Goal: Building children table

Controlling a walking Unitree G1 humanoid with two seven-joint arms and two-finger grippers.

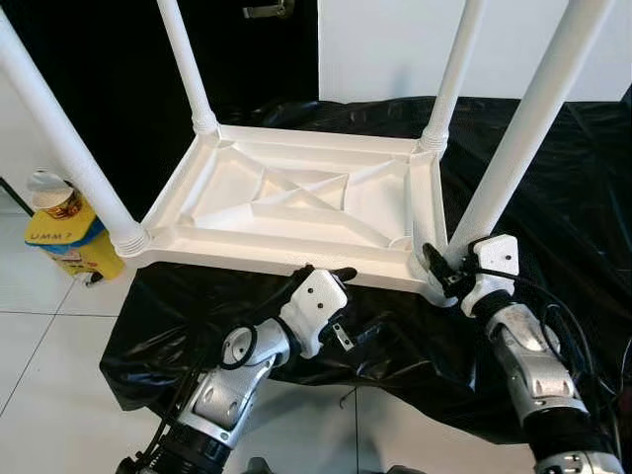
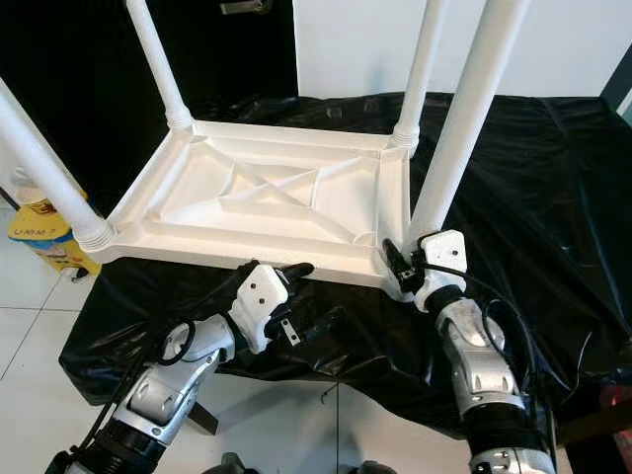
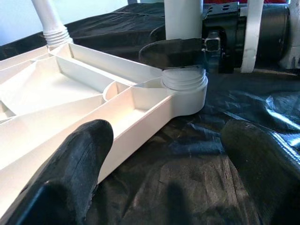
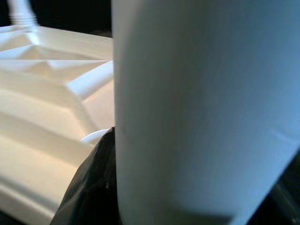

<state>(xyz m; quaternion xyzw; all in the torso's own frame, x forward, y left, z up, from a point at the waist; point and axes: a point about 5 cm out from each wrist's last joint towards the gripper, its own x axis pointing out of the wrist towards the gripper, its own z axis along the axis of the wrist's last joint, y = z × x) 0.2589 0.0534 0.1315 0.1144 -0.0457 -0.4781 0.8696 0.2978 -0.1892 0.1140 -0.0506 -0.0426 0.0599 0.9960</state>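
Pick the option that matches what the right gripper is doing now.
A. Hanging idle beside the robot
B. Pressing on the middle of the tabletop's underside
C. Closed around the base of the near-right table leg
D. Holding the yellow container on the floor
C: the right gripper has its black fingers around the near-right leg just above its threaded socket, on the upturned white table; the left wrist view shows a finger wrapped against that leg.
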